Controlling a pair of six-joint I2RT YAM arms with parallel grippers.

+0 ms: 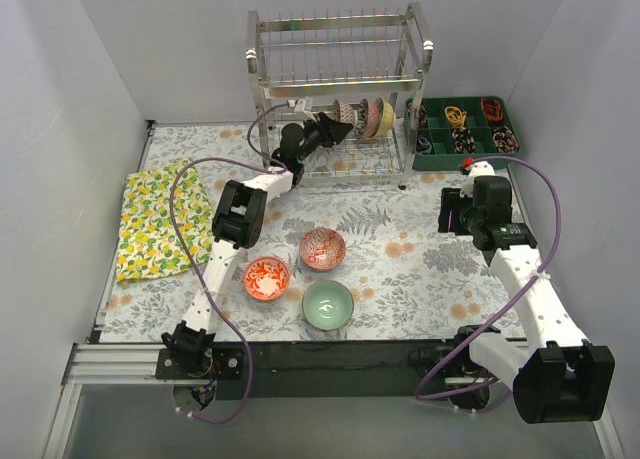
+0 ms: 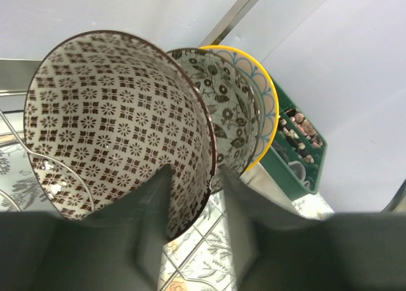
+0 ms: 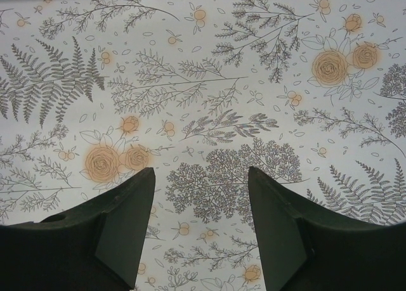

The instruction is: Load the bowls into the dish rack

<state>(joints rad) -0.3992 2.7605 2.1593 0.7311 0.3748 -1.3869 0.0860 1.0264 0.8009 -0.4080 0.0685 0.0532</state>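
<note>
The chrome dish rack (image 1: 340,69) stands at the back. On its lower tier three bowls stand on edge: dark grey patterned (image 1: 345,114), grey speckled (image 1: 365,117), yellow-rimmed (image 1: 385,117). My left gripper (image 1: 335,131) reaches into that tier. In the left wrist view it (image 2: 198,174) is open astride the rim of the dark grey bowl (image 2: 114,120), one finger inside and one outside; the speckled bowl (image 2: 222,94) and the yellow bowl (image 2: 263,101) stand behind. The orange-red (image 1: 266,278), pink-red (image 1: 322,248) and pale green (image 1: 328,304) bowls sit on the table. My right gripper (image 1: 462,207) (image 3: 198,170) hovers open and empty.
A green compartment tray (image 1: 465,129) of small items stands right of the rack, and shows in the left wrist view (image 2: 298,145). A lemon-print cloth (image 1: 160,219) lies at the left. White walls enclose the floral table top (image 3: 209,101).
</note>
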